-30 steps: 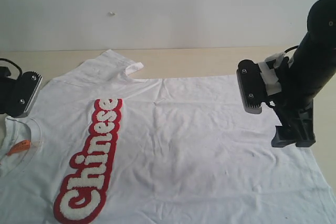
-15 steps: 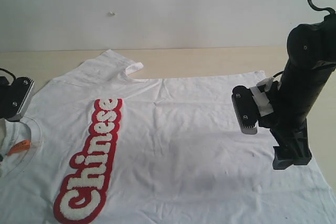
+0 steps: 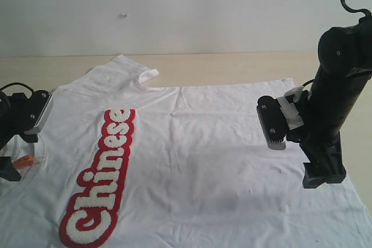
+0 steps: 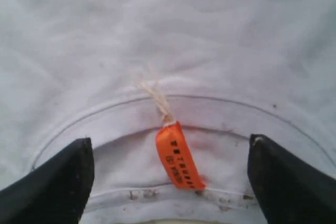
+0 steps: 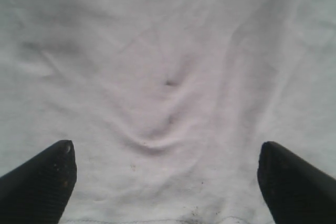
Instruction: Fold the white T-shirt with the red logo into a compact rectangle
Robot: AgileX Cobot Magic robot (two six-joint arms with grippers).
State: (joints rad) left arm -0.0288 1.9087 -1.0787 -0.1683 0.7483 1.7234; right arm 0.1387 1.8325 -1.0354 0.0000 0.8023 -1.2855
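On the table (image 3: 232, 67), T-shirt (image 3: 221, 161) runs sideways, neck (image 4: 226, 113) leftward.

The white T-shirt (image 3: 221, 161) is kept plain, apart from the red logo (image 3: 102, 181), which is filled with fuzzy white letters. An orange tag (image 4: 178, 156), printed in black, is framed by the black left claw (image 4: 169, 142). The desk (image 3: 232, 65) is done in pale beige.

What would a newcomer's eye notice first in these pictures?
The long red logo reading "Chinese" strikes first, at the exterior view's lower left on the flat white T-shirt. Then the small orange tag at the collar, between the open jaws of the left gripper, and the black right gripper, open above the shirt at right.
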